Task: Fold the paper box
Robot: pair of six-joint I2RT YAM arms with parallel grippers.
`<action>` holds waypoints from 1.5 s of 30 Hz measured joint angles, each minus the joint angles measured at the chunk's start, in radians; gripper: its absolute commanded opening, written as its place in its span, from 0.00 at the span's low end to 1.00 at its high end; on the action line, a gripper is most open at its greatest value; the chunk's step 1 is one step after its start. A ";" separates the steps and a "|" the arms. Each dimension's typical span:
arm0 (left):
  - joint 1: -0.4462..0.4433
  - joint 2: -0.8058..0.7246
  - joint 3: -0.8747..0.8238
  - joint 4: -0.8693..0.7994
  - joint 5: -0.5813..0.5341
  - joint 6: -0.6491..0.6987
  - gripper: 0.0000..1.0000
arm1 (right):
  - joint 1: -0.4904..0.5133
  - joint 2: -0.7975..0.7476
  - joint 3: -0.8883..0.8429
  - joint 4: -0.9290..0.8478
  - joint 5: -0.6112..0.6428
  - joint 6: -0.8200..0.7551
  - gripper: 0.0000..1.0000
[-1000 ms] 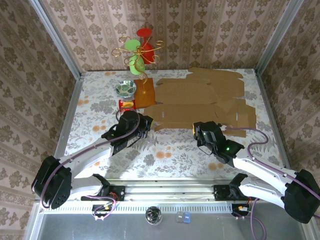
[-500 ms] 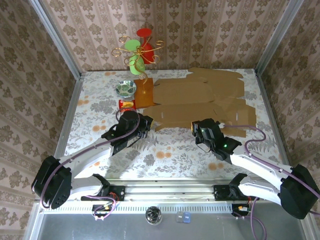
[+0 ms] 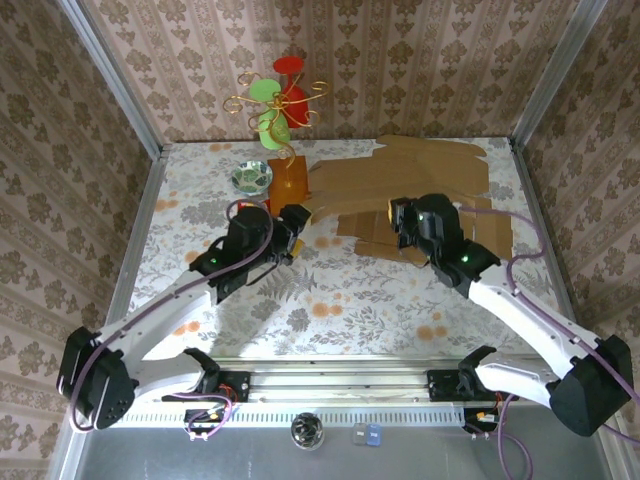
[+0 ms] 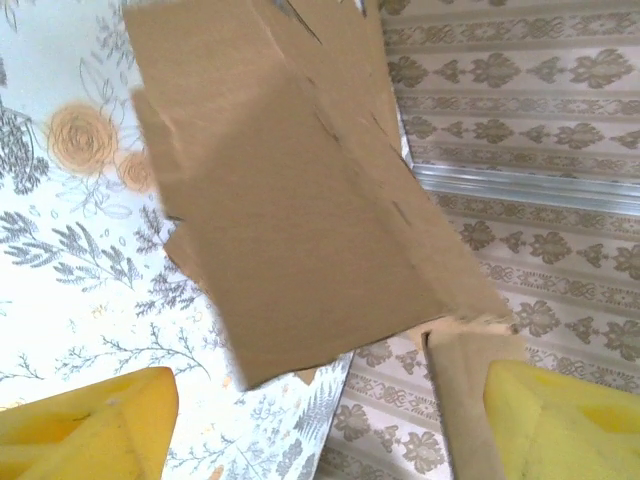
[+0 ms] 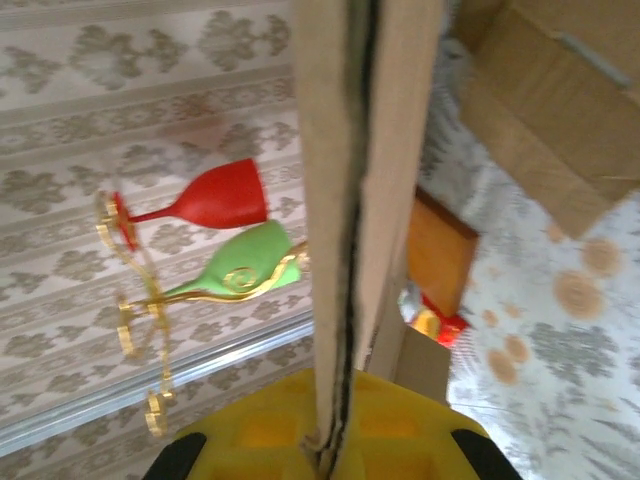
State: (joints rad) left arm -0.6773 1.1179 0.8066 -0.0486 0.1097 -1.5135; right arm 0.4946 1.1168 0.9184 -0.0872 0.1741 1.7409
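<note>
The right gripper (image 3: 404, 222), clamped on the near edge of the box (image 3: 440, 165), has hauled that panel up off the table (image 3: 330, 290) just right of centre; the left gripper (image 3: 292, 232) has just sprung open beside it (nothing pinched), suggesting the first fold is under way, one-handed

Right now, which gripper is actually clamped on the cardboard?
The right gripper, shut on the cardboard sheet; the left gripper has its jaws wide apart.
</note>
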 measured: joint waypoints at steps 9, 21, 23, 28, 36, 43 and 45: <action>0.125 -0.128 0.140 -0.253 -0.019 0.239 0.79 | -0.037 0.050 0.342 -0.198 -0.026 -0.128 0.00; 0.326 -0.141 0.234 -0.351 0.000 0.383 0.71 | 0.011 0.084 0.792 -0.740 -0.032 -0.106 0.00; 0.336 -0.131 0.239 -0.362 0.007 0.391 0.71 | 0.023 0.102 0.878 -0.812 -0.031 -0.090 0.00; 0.339 -0.106 0.249 -0.373 0.026 0.404 0.69 | 0.040 0.191 1.078 -0.933 -0.029 -0.042 0.00; 0.391 -0.079 0.249 -0.432 0.064 0.440 0.54 | 0.071 0.309 0.965 -0.869 -0.075 0.060 0.00; 0.475 -0.045 -0.003 -0.321 0.196 0.483 0.32 | 0.006 0.473 0.763 -0.656 -0.140 0.135 0.00; 0.488 -0.018 -0.144 -0.241 0.234 0.452 0.32 | 0.001 0.485 0.763 -0.634 -0.148 0.143 0.00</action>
State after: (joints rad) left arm -0.1894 1.1000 0.6628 -0.2901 0.3439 -1.0615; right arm 0.4957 1.6020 1.6814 -0.7216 0.0257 1.8835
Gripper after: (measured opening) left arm 0.323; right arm 0.070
